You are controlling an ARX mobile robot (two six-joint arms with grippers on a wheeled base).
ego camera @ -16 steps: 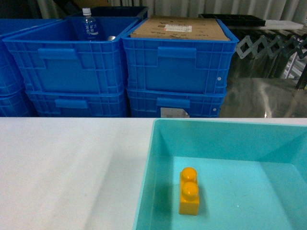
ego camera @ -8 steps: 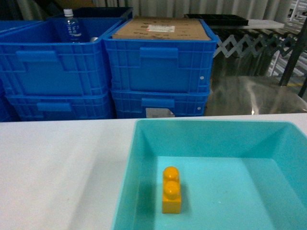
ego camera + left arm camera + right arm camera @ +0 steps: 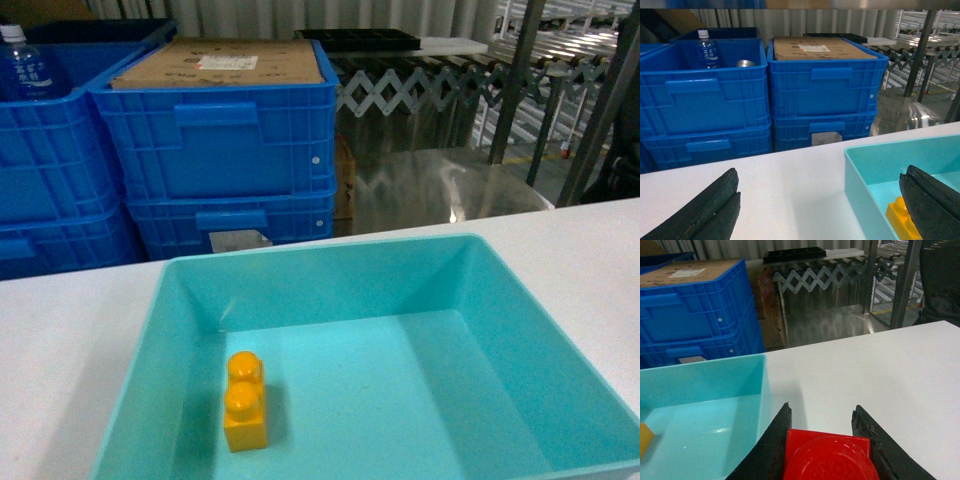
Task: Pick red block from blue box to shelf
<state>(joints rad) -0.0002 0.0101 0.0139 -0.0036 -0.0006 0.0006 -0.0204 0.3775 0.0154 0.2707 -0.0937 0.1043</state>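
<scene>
The red block (image 3: 830,457) fills the bottom of the right wrist view, and my right gripper (image 3: 822,407) is shut on it, one black finger on each side. It hangs over the white table (image 3: 880,370) just right of the blue box (image 3: 762,390). The blue box (image 3: 330,248) holds only a yellow two-stud brick (image 3: 245,402). My left gripper (image 3: 820,172) is open, held well above the table. The shelf's steel uprights (image 3: 517,80) rise at the back right. Neither gripper shows in the head view.
Stacked dark blue crates (image 3: 230,140) stand behind the table, one topped with cardboard (image 3: 220,62), another holding a water bottle (image 3: 25,65). A folding lattice conveyor (image 3: 420,85) and a shiny steel surface (image 3: 440,190) lie behind the table's far edge.
The head view has swung to the right: the crates and the blue box have slid left in the frame, and the steel uprights at the back right have come into sight.
</scene>
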